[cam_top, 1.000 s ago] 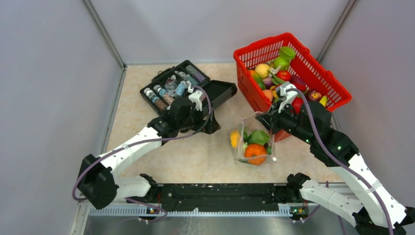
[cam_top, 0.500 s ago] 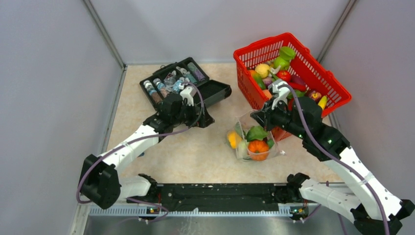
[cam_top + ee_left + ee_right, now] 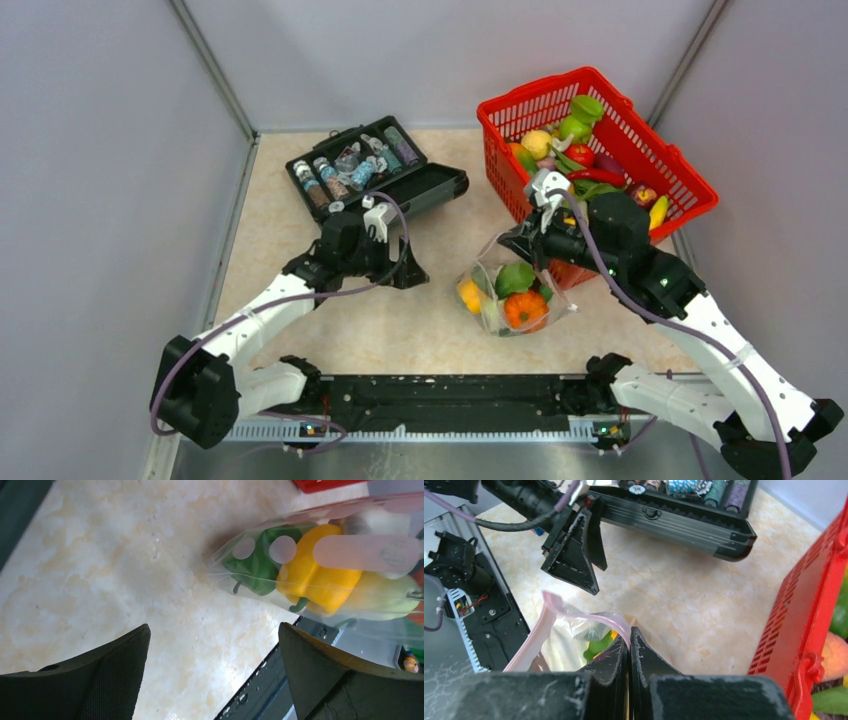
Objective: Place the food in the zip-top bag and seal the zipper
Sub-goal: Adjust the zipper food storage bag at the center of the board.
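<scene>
The clear zip-top bag (image 3: 505,290) stands mid-table, holding a yellow pepper (image 3: 468,294), a green piece (image 3: 515,277) and an orange pumpkin (image 3: 524,308). My right gripper (image 3: 512,238) is shut on the bag's pinkish zipper strip (image 3: 614,621) and holds that edge up. The strip curves in a loop to the left (image 3: 526,645), so the mouth is open. My left gripper (image 3: 412,272) is open and empty, just left of the bag. In the left wrist view the bag (image 3: 320,570) with the yellow pepper (image 3: 317,582) lies ahead of the open fingers.
A red mesh basket (image 3: 598,150) with several toy foods stands at the back right, close behind my right gripper. An open black case (image 3: 375,175) with small bottles stands at the back left. The black base rail (image 3: 450,395) runs along the near edge.
My right gripper has pulled the bag's top edge leftward, tilting the bag. My left arm has drawn back from the case toward the near side and now sits left of the bag.
</scene>
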You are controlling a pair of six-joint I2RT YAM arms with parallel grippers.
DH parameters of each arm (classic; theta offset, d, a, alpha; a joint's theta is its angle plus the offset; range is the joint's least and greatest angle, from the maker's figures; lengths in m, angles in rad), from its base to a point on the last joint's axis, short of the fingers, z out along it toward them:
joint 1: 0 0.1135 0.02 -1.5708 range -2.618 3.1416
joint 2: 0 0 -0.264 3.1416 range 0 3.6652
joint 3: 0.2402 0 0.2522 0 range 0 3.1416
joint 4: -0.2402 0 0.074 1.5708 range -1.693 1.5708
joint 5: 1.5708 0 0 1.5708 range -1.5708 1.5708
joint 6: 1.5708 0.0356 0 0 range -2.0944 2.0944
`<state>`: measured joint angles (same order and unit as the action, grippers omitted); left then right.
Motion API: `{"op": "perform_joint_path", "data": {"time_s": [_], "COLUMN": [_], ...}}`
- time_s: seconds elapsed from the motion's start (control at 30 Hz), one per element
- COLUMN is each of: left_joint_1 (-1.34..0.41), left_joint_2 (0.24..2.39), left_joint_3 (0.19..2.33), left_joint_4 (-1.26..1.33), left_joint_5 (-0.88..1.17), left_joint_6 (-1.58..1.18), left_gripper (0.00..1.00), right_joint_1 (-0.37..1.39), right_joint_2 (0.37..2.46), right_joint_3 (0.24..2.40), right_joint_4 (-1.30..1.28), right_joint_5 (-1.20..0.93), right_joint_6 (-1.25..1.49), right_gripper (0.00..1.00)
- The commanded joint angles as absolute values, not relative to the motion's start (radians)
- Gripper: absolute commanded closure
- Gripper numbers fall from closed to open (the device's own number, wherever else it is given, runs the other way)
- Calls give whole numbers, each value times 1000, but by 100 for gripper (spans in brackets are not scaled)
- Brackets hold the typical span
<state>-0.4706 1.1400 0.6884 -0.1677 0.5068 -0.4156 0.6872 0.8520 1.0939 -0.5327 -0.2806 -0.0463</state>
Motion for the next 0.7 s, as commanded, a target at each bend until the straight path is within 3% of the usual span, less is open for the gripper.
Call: {"op": "perform_joint_path", "data": {"time_s": [0.0,0.27,0.43,0.67], "left_joint_1": [-477,-508,-518,-518], "left_joint_2": [1066,937,850,717], "left_joint_3": [672,629,609,670], "left_joint_4": [-245,-199,-200,-176], "left_joint_5": [497,500,593,573], "left_joint_6": [-369,-429,-389,-377], "left_gripper": [2,1,1,1], "right_joint_1": [697,696,696,696], "right_joint_2": [848,889,844,897], "right_joint_3": [1124,1113,1042,1077], "right_joint_4": [-424,-504,-440,-404], "right_joint_5": [-310,-296,-343,-410], "right_joint_6": [-127,-105,-48,39], "right_gripper": [100,100,100,100]}}
